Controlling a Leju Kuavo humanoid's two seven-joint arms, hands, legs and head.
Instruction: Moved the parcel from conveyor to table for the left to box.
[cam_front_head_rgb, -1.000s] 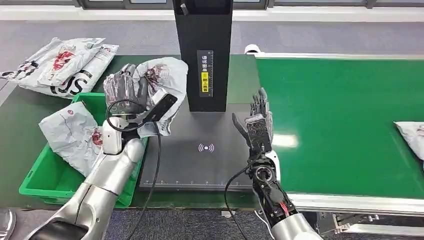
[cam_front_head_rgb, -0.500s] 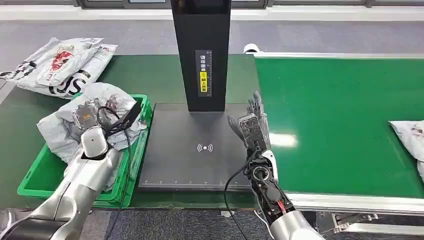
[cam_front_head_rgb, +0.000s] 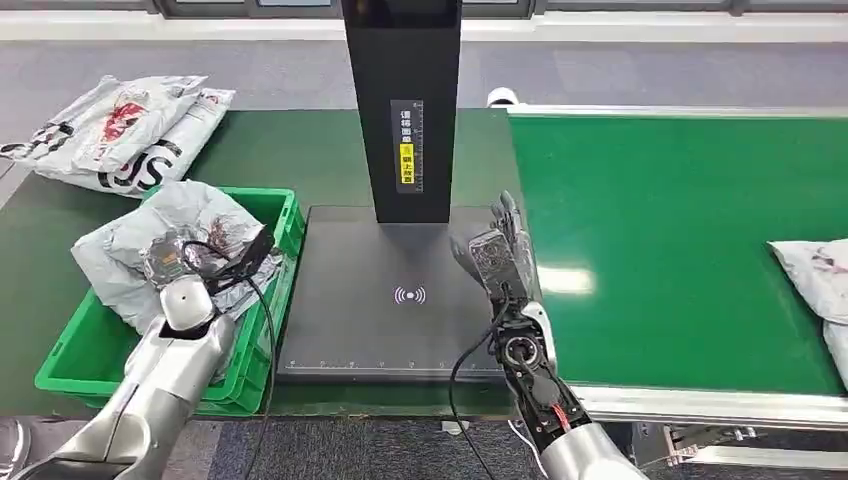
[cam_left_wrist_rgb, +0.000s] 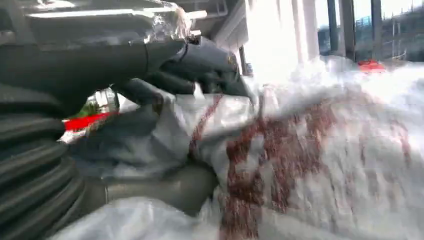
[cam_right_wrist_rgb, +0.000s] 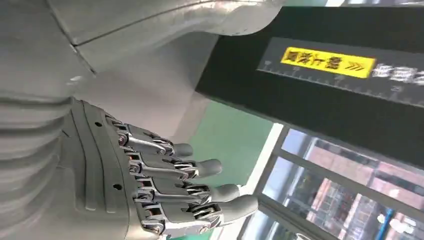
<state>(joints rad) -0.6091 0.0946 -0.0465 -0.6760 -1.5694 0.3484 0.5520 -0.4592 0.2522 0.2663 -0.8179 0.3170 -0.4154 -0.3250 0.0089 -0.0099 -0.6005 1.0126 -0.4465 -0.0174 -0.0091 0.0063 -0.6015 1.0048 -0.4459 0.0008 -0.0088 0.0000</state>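
Parcel (cam_front_head_rgb: 195, 235), a crumpled grey bag with red print, lies in the green bin (cam_front_head_rgb: 75, 365) at the left of the table, on top of another grey bag (cam_front_head_rgb: 110, 265). Its long axis seems to run from the bin's near left toward its far right corner, though the creases make this hard to judge. The left hand (cam_front_head_rgb: 175, 262) rests on it, and the wrist and cable hide its near part. In the left wrist view, which is blurred, dark fingers (cam_left_wrist_rgb: 200, 65) and thumb lie against the film; whether they pinch it I cannot tell. More bags (cam_front_head_rgb: 115, 130) lie beyond the bin. The black scanner (cam_front_head_rgb: 385, 295) sits mid-table. Just beside it, the right hand (cam_front_head_rgb: 497, 255) stands upright, fingers apart, holding nothing. On the green conveyor (cam_front_head_rgb: 680, 220) another bag (cam_front_head_rgb: 815, 275) is cut off by the right edge.
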